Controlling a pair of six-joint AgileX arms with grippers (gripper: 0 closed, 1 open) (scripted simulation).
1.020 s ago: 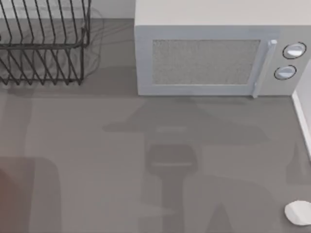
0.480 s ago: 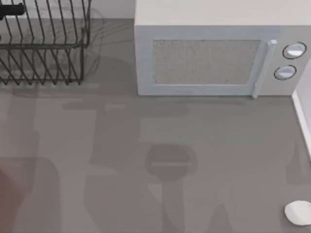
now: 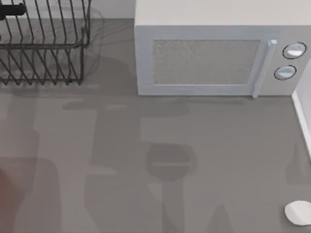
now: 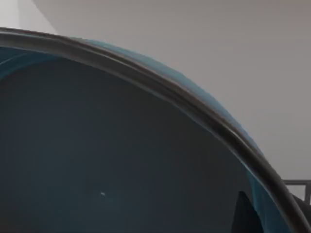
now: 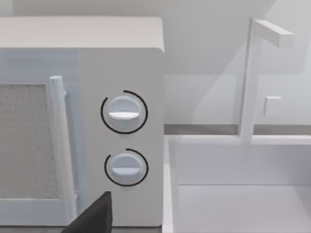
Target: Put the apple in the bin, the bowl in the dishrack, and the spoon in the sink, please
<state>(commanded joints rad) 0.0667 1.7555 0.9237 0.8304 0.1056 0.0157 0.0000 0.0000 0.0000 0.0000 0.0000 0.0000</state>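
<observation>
The blue bowl (image 4: pixel 121 160) sits right by my left arm's camera, above the grey table (image 3: pixel 218 145) with a white microwave (image 3: pixel 218 58), and I cannot tell if either hand is open or closed

Black wire dishrack (image 3: pixel 46 43) stands upright far left; white spoon (image 3: pixel 298 212) (partly cut off) lies near right; teal bowl (image 4: pixel 121 160) looms close.

Counter (image 3: pixel 121 170) middle open for passage. Microwave (image 3: pixel 209 58) blocks rear; dishrack (image 3: pixel 43 48) rear-left; spoon (image 3: pixel 299 212) near right corner.
</observation>
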